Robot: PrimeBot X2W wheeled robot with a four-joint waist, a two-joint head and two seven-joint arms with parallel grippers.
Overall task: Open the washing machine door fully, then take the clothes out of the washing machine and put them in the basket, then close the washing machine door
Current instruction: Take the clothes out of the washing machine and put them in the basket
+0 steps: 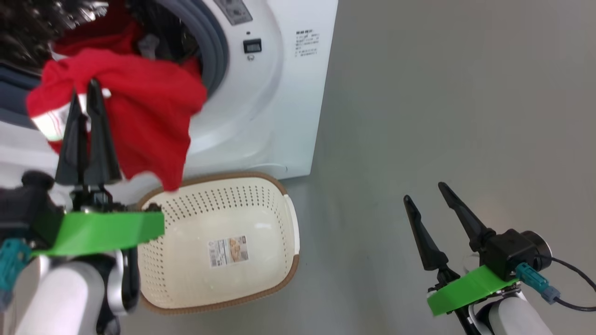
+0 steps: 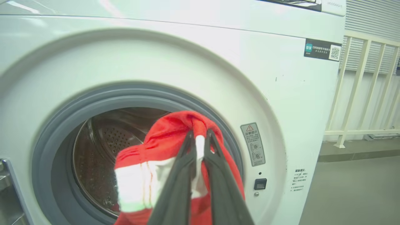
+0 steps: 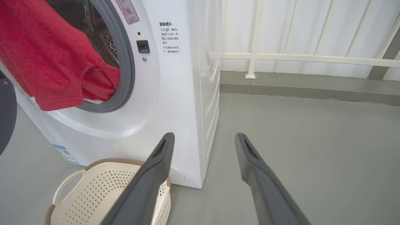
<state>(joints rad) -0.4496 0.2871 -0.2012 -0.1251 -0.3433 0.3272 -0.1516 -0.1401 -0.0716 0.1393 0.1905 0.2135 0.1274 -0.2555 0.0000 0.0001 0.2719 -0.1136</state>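
Clamped narrow, my left pincer (image 1: 84,90) grips soft red cloth with white stripes (image 1: 153,111), half out of the boxy white washing machine (image 1: 279,116) ahead of it. Its round door (image 3: 5,115) stands open. Below the pincer sits the empty cream perforated plastic basket (image 1: 260,218); dropping and door-closing remain. My right pincer (image 1: 424,191) gapes wide.

Overhead, wrist-level — common washing machine (image 1: 279,116)

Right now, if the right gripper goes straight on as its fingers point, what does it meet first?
Probably the washing machine's side panel, ahead of the open right gripper; depth is unclear, so it might pass beside it over the grey floor.
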